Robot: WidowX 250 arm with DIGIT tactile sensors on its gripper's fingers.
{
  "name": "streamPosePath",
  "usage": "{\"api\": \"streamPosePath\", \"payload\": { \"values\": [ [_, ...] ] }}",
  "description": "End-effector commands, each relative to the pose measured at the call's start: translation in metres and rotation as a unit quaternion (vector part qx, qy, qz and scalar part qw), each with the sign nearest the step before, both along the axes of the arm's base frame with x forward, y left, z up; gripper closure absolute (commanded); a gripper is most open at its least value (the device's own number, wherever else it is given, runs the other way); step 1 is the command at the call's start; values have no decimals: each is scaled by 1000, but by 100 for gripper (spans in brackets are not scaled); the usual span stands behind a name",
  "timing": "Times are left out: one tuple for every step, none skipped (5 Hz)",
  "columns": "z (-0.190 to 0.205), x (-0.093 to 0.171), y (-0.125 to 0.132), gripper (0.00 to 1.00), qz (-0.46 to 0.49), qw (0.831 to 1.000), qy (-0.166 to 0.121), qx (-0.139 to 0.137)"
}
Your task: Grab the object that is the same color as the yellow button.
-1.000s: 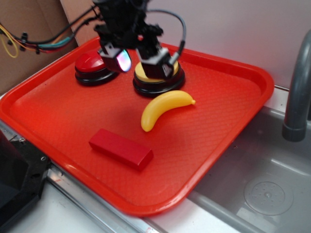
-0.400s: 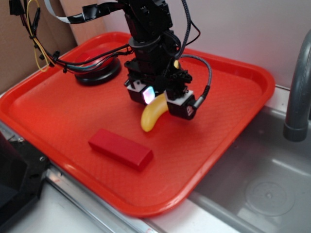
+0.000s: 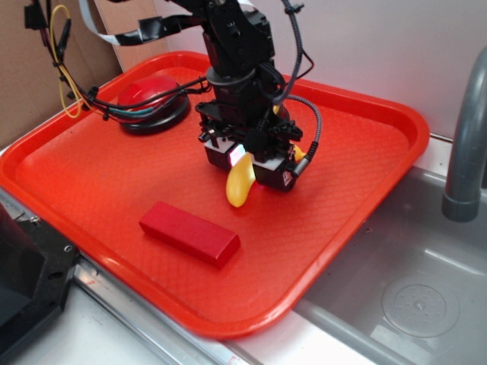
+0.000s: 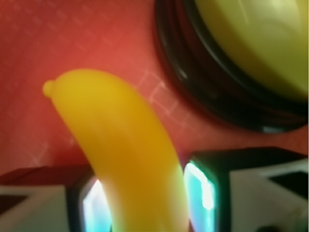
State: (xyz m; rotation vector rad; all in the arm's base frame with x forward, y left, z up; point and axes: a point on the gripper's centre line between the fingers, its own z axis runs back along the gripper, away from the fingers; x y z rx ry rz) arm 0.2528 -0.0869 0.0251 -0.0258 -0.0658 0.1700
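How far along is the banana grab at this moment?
Done: the gripper is down at the banana, fingers on either side of it. In hand: closing; the wrist view shows the pads about touching, though a firm grip can't be confirmed. Left: lifting the banana off the tray.

Even, bright light with soft shadows; the wrist view is blurred close up.
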Motion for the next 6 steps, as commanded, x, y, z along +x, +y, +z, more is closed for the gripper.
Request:
{"api": "streamPosePath", "payload": {
  "values": [
    [76, 9, 18, 100, -67, 998, -18, -13],
    [114, 7, 38, 100, -102, 995, -1, 6],
    [151, -8, 67, 100, -79, 996, -32, -17],
    [173, -29, 88, 100, -35, 996, -76, -23],
    [178, -41, 92, 100, -28, 995, -94, -22],
    [174, -39, 96, 100, -1, 998, -59, -13]
  ]
}}
